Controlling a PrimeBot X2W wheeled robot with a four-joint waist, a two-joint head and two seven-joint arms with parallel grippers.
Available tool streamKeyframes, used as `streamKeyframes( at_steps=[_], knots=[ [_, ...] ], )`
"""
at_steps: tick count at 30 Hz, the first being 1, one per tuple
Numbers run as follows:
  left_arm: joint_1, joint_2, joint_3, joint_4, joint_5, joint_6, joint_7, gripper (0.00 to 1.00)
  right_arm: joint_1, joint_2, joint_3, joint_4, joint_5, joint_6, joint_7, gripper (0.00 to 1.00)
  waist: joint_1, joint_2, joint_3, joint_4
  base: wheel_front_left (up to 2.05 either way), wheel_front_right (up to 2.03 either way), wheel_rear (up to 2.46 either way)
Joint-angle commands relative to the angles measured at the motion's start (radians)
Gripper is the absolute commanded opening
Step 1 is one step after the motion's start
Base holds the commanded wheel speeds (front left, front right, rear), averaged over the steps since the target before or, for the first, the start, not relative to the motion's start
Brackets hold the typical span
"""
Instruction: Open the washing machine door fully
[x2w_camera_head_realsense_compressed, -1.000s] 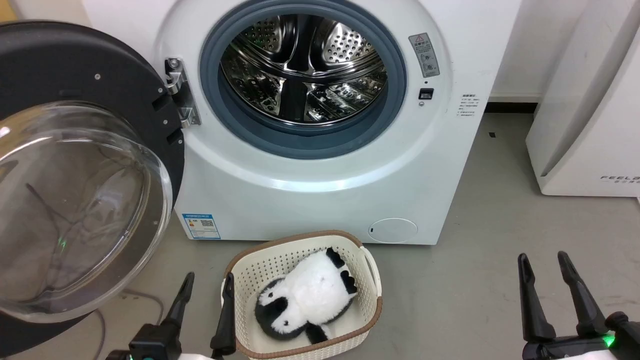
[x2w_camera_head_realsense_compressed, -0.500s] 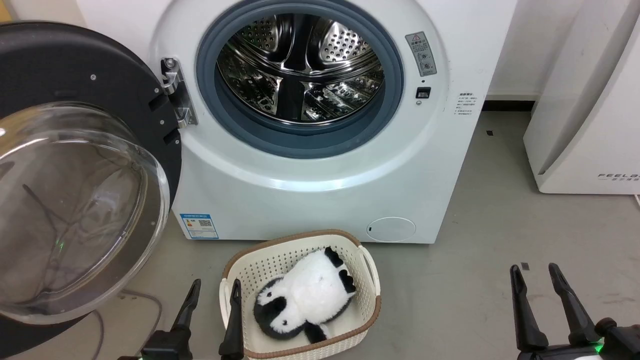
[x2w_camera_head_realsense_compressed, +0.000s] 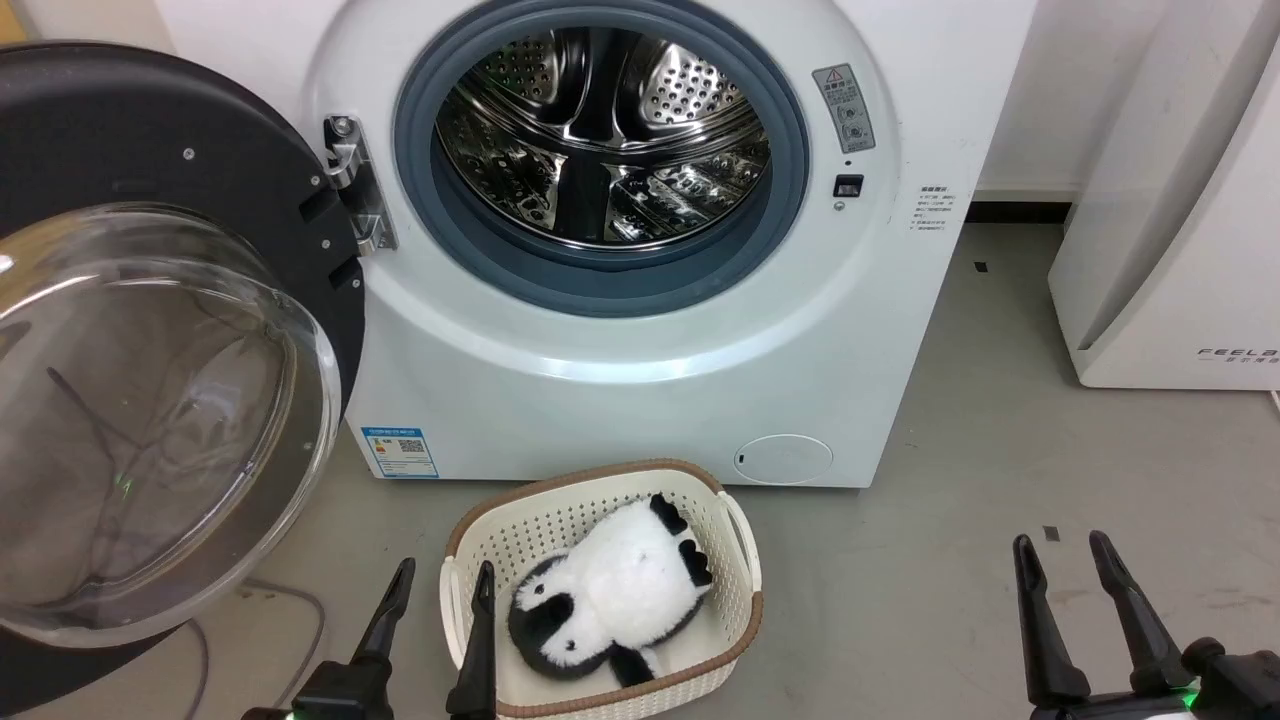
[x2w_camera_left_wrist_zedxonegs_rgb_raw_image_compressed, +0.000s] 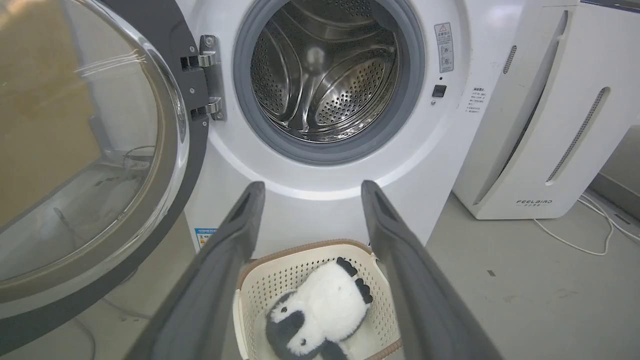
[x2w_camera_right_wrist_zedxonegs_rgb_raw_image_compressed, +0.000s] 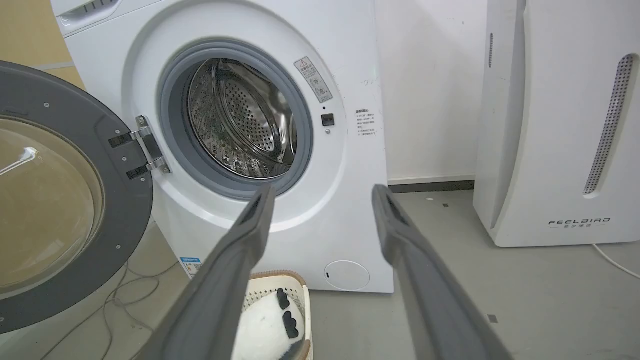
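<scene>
**Head view:** the large round glossy black washing machine door (x2w_camera_head_realsense_compressed: 150, 400), with a bulging clear glass bowl at its centre, stands swung wide on a steel hinge (x2w_camera_head_realsense_compressed: 355, 185) at the left of the white boxy front-loading washing machine (x2w_camera_head_realsense_compressed: 620, 380). The machine's perforated steel drum (x2w_camera_head_realsense_compressed: 600, 130) is fully exposed. The task appears essentially done, though whether any hinge travel remains cannot be told. In front of the machine the left gripper (x2w_camera_head_realsense_compressed: 446, 570) and right gripper (x2w_camera_head_realsense_compressed: 1059, 540) hover low, fingers spread, holding nothing and touching neither door nor machine. **Left wrist view:** a cream perforated plastic basket (x2w_camera_left_wrist_zedxonegs_rgb_raw_image_compressed: 250, 280) holding a black-and-white plush panda (x2w_camera_left_wrist_zedxonegs_rgb_raw_image_compressed: 320, 310) sits just in front of the machine, seemingly outside the door's swing. **Right wrist view:** a tall white ribbed appliance (x2w_camera_right_wrist_zedxonegs_rgb_raw_image_compressed: 550, 125) stands apart at the machine's right. Thin loose cables (x2w_camera_right_wrist_zedxonegs_rgb_raw_image_compressed: 115, 300) lie on the floor under the door, probably no obstacle.
</scene>
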Motion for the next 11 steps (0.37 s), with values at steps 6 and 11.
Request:
streamKeyframes(
  at_steps=[6, 11],
  knots=[
    [0.000, -0.010, 0.005, 0.008, 0.004, -0.013, 0.001, 0.00, -0.001, -0.001, 0.002, 0.002, 0.000, 0.000, 0.001, 0.00, 0.0001, -0.0001, -0.001, 0.000, 0.00, 0.00, 0.00],
    [-0.001, -0.013, 0.004, 0.007, 0.006, -0.014, 0.004, 0.00, -0.002, 0.000, 0.002, 0.002, -0.003, 0.000, 0.004, 0.00, 0.0001, -0.0001, -0.001, -0.001, 0.00, 0.00, 0.00]
  ],
)
